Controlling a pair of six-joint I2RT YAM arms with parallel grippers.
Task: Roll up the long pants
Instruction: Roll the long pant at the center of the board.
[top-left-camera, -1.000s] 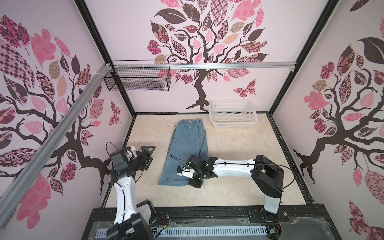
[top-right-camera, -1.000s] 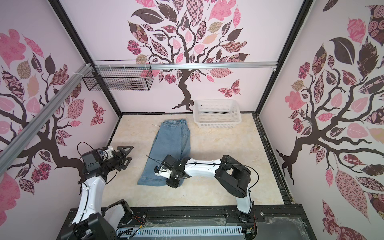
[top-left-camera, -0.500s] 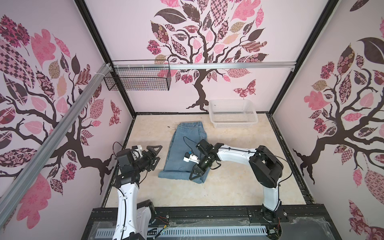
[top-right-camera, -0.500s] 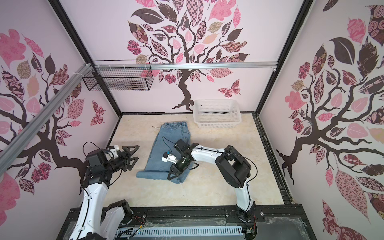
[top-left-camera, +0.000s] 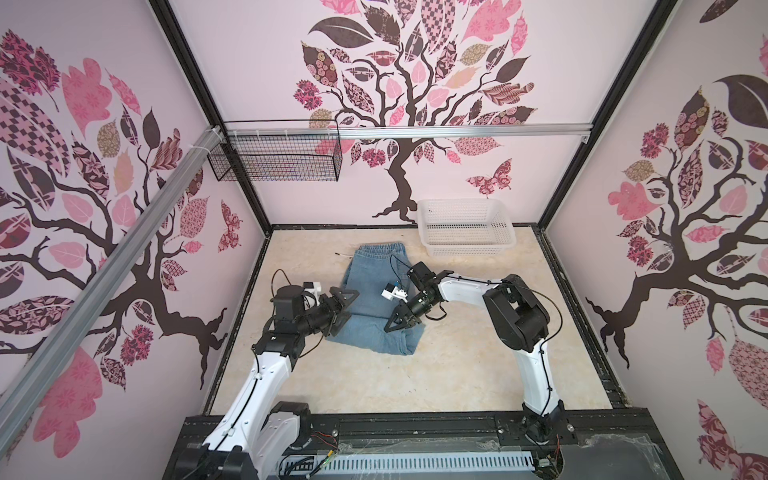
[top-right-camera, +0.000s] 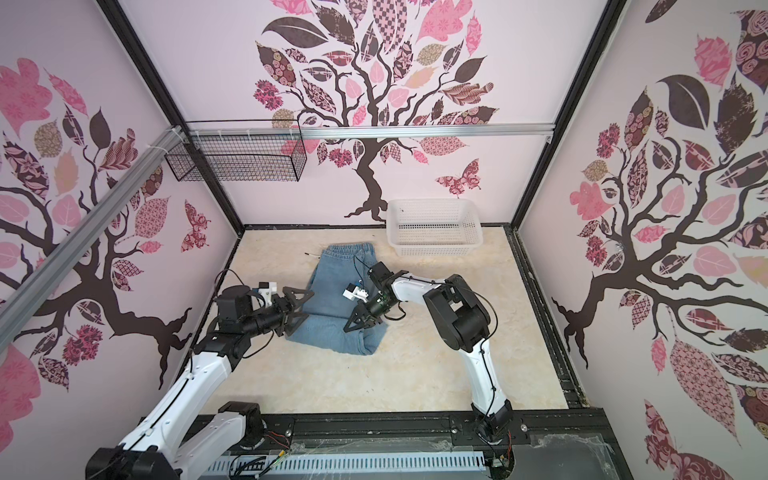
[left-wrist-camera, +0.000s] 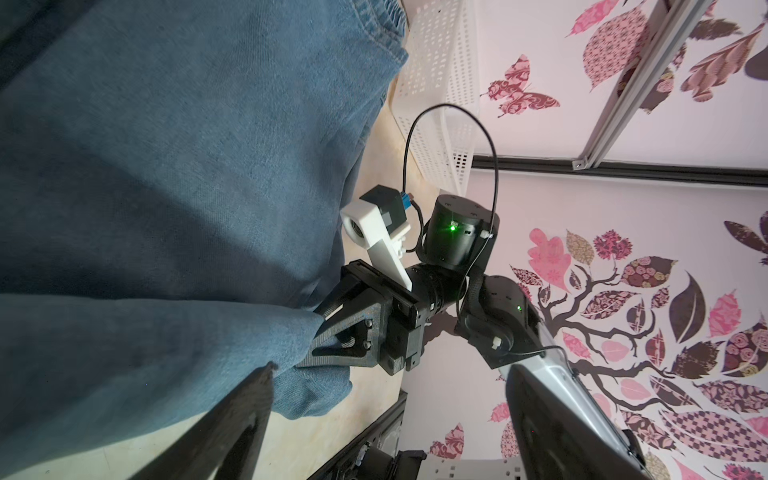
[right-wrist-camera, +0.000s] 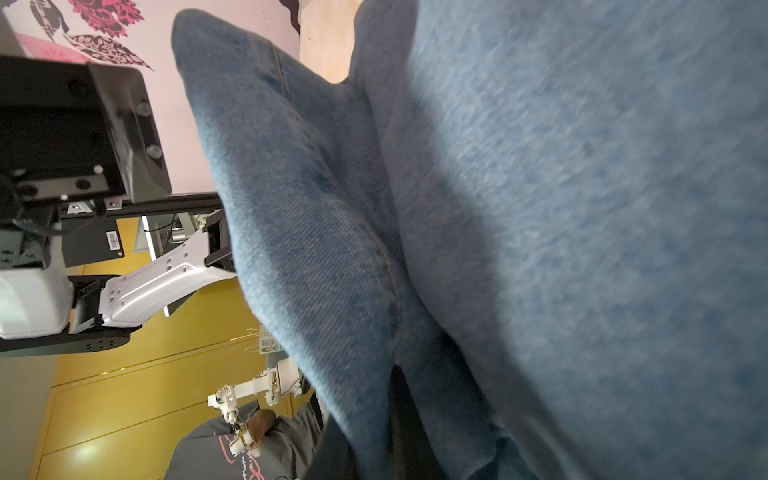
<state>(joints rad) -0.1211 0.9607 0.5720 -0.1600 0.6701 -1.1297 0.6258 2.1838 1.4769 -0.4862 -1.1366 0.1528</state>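
Lying mid-frame on the beige marbled desk, the light blue faded denim long pants look heavy, floppy and grippy. The right gripper pinches their doubled-over lower fold. The left gripper gapes empty at that fold's left edge, likely the best hold.

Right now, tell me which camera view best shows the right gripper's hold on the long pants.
The left wrist view: the right gripper appears side-on, shut on a fold of the long pants. Both top views show the gripper small from above. The right wrist view is mostly denim, blurred close up.
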